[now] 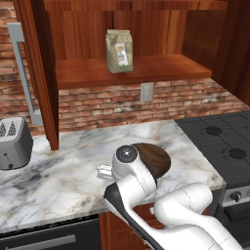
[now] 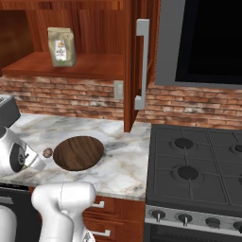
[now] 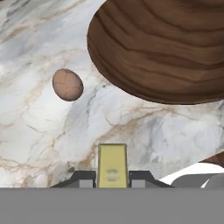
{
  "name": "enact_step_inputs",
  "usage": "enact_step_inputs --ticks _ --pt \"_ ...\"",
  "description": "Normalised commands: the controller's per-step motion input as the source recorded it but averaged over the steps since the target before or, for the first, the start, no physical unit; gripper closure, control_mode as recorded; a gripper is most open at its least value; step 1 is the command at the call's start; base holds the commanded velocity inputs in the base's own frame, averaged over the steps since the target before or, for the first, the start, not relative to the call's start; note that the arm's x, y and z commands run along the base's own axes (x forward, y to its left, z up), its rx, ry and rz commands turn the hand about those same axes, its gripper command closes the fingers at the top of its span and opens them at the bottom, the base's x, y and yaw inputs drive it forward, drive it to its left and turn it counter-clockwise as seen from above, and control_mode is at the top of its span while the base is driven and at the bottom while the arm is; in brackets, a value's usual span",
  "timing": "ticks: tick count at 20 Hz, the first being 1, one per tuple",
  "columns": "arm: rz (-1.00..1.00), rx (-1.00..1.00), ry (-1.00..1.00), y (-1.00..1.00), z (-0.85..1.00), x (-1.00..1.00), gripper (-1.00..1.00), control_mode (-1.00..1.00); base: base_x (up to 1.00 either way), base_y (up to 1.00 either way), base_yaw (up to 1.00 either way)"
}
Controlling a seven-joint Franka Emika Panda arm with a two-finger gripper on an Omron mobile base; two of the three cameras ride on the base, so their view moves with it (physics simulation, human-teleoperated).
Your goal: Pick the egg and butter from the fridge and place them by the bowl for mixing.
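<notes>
Brown egg (image 3: 68,84) already down on the marble surface (image 3: 144,131), just beside the wooden bowl (image 3: 166,48). Butter (image 3: 112,165) clamped in the hand (image 3: 112,177) (low over the surface, near the bowl). Left to do, seemingly: setting down, letting go.

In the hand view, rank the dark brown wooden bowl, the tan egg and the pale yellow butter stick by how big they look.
1. Dark brown wooden bowl, by far the largest, cut off by the frame.
2. Pale yellow butter stick, between the gripper fingertips; nearness to the camera enlarges it, so its rank over the egg is unsure.
3. Tan egg.
</notes>
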Motion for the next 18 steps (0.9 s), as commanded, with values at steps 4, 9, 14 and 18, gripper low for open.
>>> enact_step_inputs --ticks 4,9,14,18 --pt "0.0 0.0 0.0 0.08 -0.28 0.24 1.0 -1.0 0.0 0.0 0.0" --pt "0.0 0.0 0.0 0.12 -0.27 0.27 1.0 -1.0 0.0 0.0 0.0" --pt "0.0 -0.03 0.0 0.08 -0.22 0.3 1.0 -1.0 0.0 0.0 0.0" --pt "0.0 -0.05 0.0 0.04 -0.14 0.31 1.0 -1.0 0.0 0.0 0.0"
